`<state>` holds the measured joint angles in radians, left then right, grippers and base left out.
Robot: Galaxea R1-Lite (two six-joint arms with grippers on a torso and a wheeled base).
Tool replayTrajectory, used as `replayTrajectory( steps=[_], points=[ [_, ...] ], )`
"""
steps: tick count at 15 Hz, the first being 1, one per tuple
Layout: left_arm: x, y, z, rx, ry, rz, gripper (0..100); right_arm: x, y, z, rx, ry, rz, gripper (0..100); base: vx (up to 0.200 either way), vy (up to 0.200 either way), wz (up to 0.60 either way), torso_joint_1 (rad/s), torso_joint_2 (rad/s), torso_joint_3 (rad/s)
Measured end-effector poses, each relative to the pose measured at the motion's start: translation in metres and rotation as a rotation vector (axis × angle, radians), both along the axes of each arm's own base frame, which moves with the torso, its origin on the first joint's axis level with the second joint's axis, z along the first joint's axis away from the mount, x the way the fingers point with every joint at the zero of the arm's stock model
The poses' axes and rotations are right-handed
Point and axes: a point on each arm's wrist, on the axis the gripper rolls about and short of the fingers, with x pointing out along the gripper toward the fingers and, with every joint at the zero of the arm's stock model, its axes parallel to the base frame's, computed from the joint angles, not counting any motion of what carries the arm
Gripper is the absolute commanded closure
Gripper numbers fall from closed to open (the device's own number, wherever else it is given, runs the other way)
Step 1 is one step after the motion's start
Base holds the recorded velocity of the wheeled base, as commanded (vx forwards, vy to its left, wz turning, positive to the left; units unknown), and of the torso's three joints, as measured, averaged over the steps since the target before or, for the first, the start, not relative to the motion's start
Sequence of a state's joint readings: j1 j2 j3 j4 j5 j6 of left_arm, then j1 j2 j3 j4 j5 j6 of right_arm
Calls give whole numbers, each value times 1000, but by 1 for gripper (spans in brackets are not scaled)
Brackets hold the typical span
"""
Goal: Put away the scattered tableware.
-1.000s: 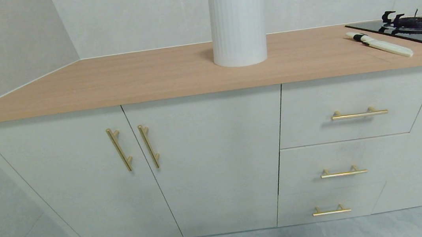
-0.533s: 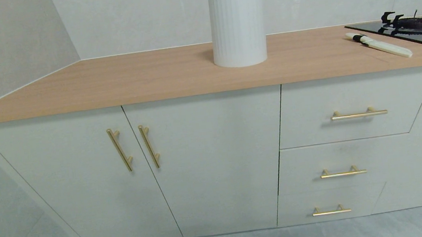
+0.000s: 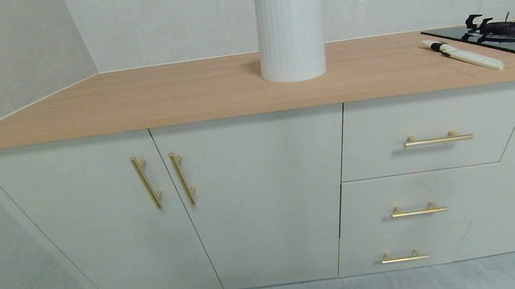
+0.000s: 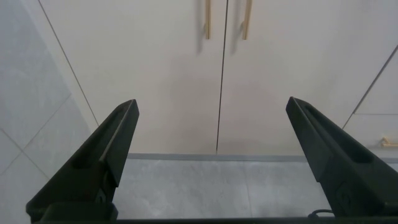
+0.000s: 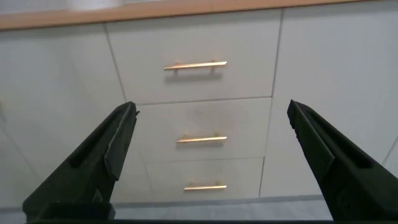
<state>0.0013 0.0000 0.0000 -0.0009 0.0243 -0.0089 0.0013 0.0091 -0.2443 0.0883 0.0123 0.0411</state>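
Wood is covering the counter [image 3: 160, 97], and the knife [image 3: 463, 54], the one loose piece of tableware, is lying flat on it at the robot's right. It is just beside the stove [image 3: 506, 33] and near the front edge. A tall white pot [image 3: 290, 31] is standing upright nearer the middle, well apart from the knife, and it is likely the place where the knife is meant to go. The left gripper [image 4: 211, 107] is hanging low in front of the doors [image 4: 155, 74], with its fingers wide apart and holding nothing. The right gripper [image 5: 211, 110] is hanging low in front of the drawers [image 5: 193, 87], and its fingers are wide apart and empty too. Both grippers are sitting below the counter, so an arm going up too close could be bumping the edge or catching a gold handle [image 5: 194, 65]. The knife is thin and flat, so fingers coming down on it could be slipping off. They could also be pushing it into the stove or over the edge. The pot is looking tall and maybe light, so a knife hitting its rim could be tipping it over.
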Motion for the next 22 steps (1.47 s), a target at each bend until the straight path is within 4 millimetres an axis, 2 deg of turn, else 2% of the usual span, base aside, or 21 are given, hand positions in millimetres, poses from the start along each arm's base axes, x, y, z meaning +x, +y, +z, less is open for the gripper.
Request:
replayTrajectory(
  steps=[6, 7, 10, 18, 22],
  points=[
    [0, 0, 0, 0, 0, 0, 0, 22, 0, -47, -9, 79, 8, 0, 0, 0, 0, 0, 0, 0],
    [0, 0, 0, 0, 0, 0, 0, 22, 0, -49, -6, 92, -5, 0, 0, 0, 0, 0, 0, 0],
    [0, 0, 0, 0, 0, 0, 0, 23, 0, -55, -32, 140, -21, 0, 0, 0, 0, 0, 0, 0],
    [0, 0, 0, 4, 1, 0, 0, 23, 0, -57, -39, 147, -17, 0, 0, 0, 0, 0, 0, 0],
    [0, 0, 0, -1, 0, 0, 0, 23, 0, -57, -38, 147, -17, 0, 200, 0, 0, -1, -2, 0]
  ],
)
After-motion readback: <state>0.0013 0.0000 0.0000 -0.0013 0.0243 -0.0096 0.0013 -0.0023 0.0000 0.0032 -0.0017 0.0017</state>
